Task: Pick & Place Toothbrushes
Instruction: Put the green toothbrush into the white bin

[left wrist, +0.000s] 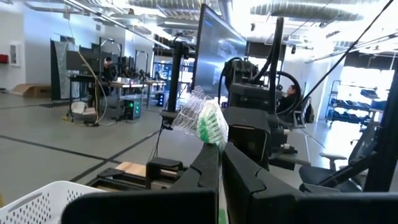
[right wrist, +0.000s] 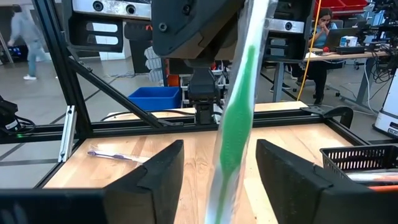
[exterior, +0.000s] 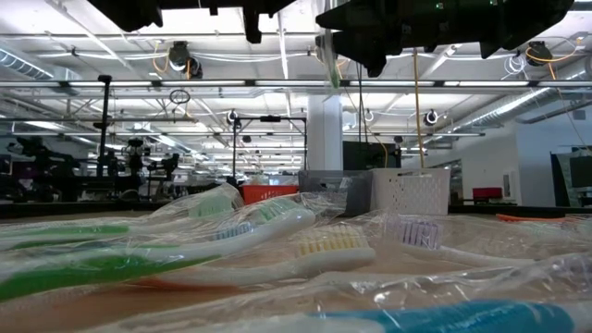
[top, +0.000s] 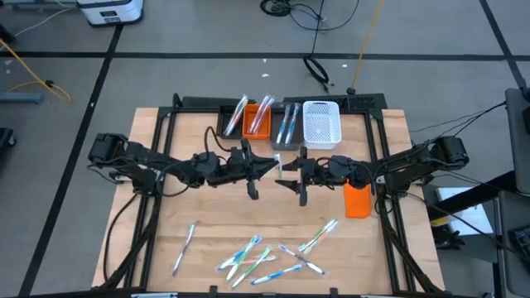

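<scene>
two dark arms meeting over the middle of the wooden desk (top: 166,248), tips almost nose to nose. left gripper (top: 277,165) raised above the desk, fingers (left wrist: 208,168) pressed together on a wrapped green toothbrush (right wrist: 239,106), bristle head in crinkled clear wrap poking out past the fingertips in the left wrist view. right gripper (top: 291,172) just opposite, fingers (right wrist: 158,171) spread apart on either side of that same green handle, not clamped on it and, as far as can be told, not touching.

loose toothbrushes (top: 265,255) scattered in a cluster on the near part of the desk, green, blue, white and pink handles in clear wrappers, some crossing one another; one purple-and-white toothbrush (top: 184,247) lying apart toward the left arm's side. same pile filling the foreground of the low view, both grippers hanging above it.

along the far edge, a row of bins: orange bin (top: 255,124) with a few brushes leaning out, grey bin (top: 286,132) holding blue-handled ones, white perforated basket (top: 321,126) beside it. orange block (top: 357,199) standing on the desk near the right arm, well apart from the pile.

people visible in the room beyond, far off.
</scene>
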You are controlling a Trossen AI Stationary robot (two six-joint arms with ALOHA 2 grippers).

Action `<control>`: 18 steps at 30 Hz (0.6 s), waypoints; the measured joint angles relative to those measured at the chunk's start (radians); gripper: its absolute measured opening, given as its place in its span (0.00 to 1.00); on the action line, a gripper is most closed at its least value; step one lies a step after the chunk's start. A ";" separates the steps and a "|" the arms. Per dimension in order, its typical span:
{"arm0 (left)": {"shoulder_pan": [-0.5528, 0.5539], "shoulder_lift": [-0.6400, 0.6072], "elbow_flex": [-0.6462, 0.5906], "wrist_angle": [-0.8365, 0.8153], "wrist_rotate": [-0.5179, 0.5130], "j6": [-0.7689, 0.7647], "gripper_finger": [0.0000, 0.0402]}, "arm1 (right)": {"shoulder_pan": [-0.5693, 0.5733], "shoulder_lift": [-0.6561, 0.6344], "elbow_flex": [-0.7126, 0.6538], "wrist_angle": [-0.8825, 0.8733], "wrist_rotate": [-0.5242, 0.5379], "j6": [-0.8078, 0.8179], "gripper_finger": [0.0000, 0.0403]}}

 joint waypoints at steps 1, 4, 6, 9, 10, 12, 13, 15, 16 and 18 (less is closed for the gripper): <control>0.000 0.000 0.000 0.000 0.000 0.000 0.00 | 0.000 0.000 0.000 0.000 0.000 0.000 0.44; 0.001 0.000 0.000 0.000 0.000 0.001 0.00 | 0.000 0.000 0.000 0.000 0.000 -0.003 0.38; 0.002 0.000 0.000 0.000 0.000 0.000 0.00 | 0.000 0.000 0.000 0.000 0.000 -0.003 0.33; 0.003 0.000 0.000 0.000 0.000 0.000 0.01 | 0.000 0.000 0.000 -0.001 0.000 -0.003 0.25; 0.003 0.000 0.000 0.000 0.000 0.000 0.00 | -0.001 0.000 0.000 -0.001 0.000 -0.003 0.22; 0.003 0.000 0.000 0.000 0.000 0.000 0.00 | -0.002 0.000 0.000 -0.003 0.006 -0.002 0.14; 0.003 0.000 0.000 0.000 0.001 0.001 0.01 | -0.003 0.000 0.000 -0.005 0.019 -0.002 0.10; 0.003 0.000 0.000 0.000 0.000 0.001 0.02 | -0.003 0.000 0.000 -0.008 0.049 -0.008 0.08; 0.003 0.000 0.000 0.000 0.000 0.001 0.02 | -0.003 0.000 0.000 -0.010 0.058 -0.007 0.08; 0.003 0.000 0.000 -0.003 -0.001 0.001 0.03 | -0.004 0.000 0.000 -0.014 0.057 -0.008 0.08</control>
